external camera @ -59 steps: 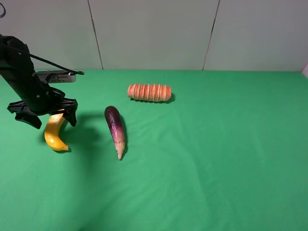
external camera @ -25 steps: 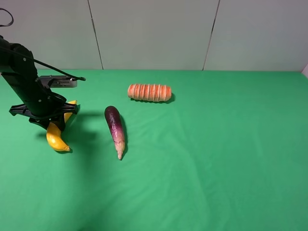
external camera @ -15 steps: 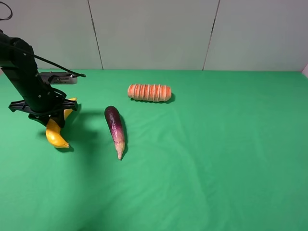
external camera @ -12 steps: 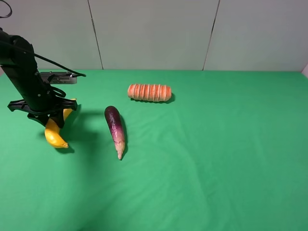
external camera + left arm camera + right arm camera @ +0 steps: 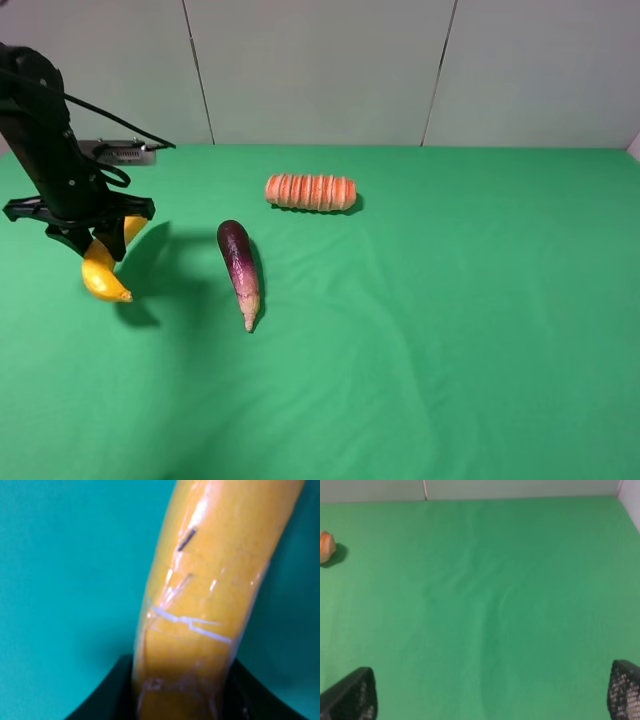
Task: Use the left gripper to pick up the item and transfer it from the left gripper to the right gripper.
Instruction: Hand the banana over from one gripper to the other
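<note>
The yellow banana point(image 5: 100, 270) hangs in my left gripper point(image 5: 95, 238) at the far left of the exterior high view, lifted a little above the green cloth with its shadow below it. The left gripper is shut on its middle. In the left wrist view the banana point(image 5: 210, 590) fills the frame, clamped between the black fingers point(image 5: 112, 692). My right gripper point(image 5: 492, 695) is open and empty over bare cloth; only its two black fingertips point(image 5: 352, 695) show. It is out of the exterior high view.
A purple eggplant point(image 5: 240, 268) lies right of the banana. A ridged orange roll point(image 5: 311, 192) lies farther back, its end also showing in the right wrist view point(image 5: 326, 546). The green cloth point(image 5: 450, 320) ends at a grey back wall.
My left gripper has closed on the banana and lifted it off the cloth, moving up and slightly left. The eggplant and roll have not moved.
</note>
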`<act>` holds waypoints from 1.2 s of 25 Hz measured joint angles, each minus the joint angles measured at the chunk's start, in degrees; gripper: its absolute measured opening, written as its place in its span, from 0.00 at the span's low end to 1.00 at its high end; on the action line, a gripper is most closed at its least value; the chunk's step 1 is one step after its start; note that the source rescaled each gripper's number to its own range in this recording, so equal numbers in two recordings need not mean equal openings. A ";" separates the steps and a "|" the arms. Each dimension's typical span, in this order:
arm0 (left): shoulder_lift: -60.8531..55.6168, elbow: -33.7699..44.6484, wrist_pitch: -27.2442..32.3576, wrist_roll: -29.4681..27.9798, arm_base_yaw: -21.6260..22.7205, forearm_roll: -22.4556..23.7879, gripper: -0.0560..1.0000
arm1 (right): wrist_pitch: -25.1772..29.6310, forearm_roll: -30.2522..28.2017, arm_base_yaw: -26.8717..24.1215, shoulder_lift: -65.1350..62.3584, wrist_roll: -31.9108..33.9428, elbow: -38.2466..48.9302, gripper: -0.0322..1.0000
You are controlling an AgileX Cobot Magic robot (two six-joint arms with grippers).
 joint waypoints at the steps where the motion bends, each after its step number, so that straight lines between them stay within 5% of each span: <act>1: -0.96 0.00 0.00 0.00 0.00 0.00 0.05 | 0.00 0.00 0.00 0.00 0.00 0.00 1.00; 30: -11.84 -0.25 8.85 1.75 0.00 1.52 0.05 | 0.00 -0.43 0.00 0.00 0.00 0.00 1.00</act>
